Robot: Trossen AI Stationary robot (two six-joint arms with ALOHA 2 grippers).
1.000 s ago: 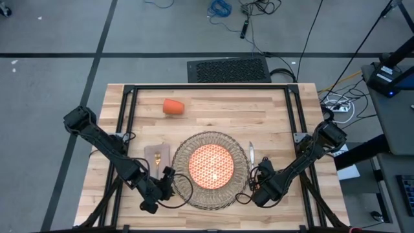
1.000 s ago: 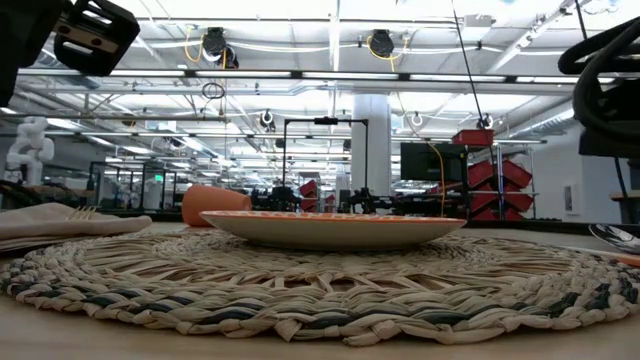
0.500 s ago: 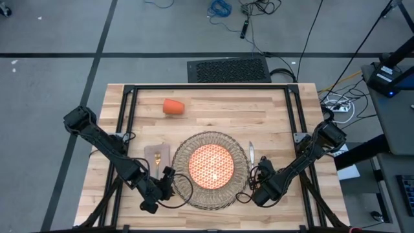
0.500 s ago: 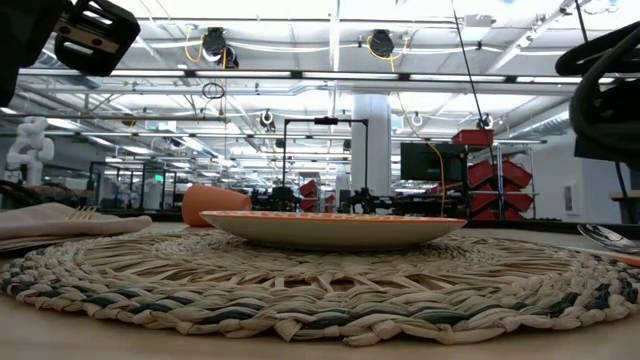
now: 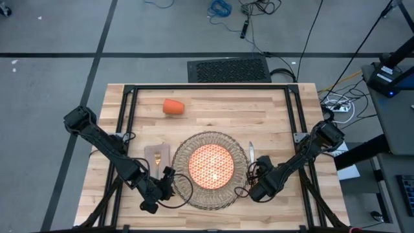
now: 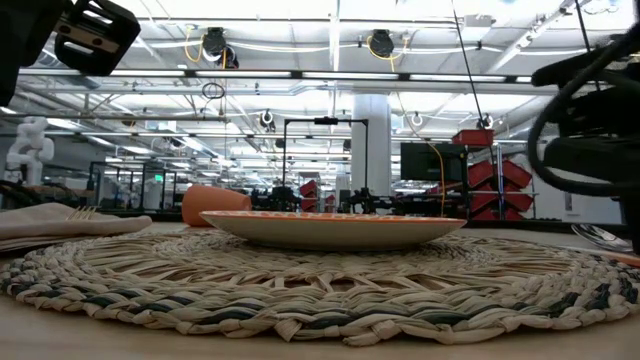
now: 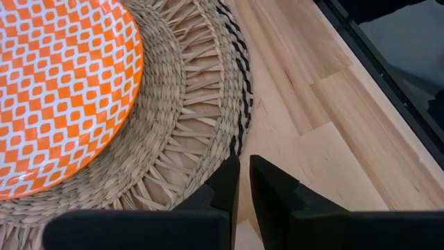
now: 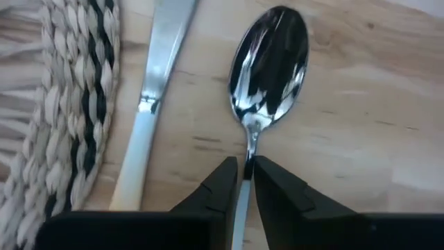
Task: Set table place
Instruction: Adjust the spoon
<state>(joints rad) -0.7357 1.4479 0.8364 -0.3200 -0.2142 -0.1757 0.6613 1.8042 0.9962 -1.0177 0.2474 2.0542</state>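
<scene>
the spoon (image 8: 269,66) lies on the bench (image 5: 272,110) just right of the knife (image 8: 158,83), both beside the woven placemat (image 5: 184,162) that carries the orange plate (image 5: 211,164). its long axis runs straight out from the right tool (image 8: 243,182), bowl farthest away, and the fingers are nearly closed on the thin handle. the right arm is clearly the nearer one. the left tool (image 7: 243,182) waits at the mat's near-left edge, almost closed and empty. the high view shows the cup (image 5: 173,106) lying on its side far back, and the fork (image 5: 157,158) on the napkin (image 5: 151,153).
</scene>
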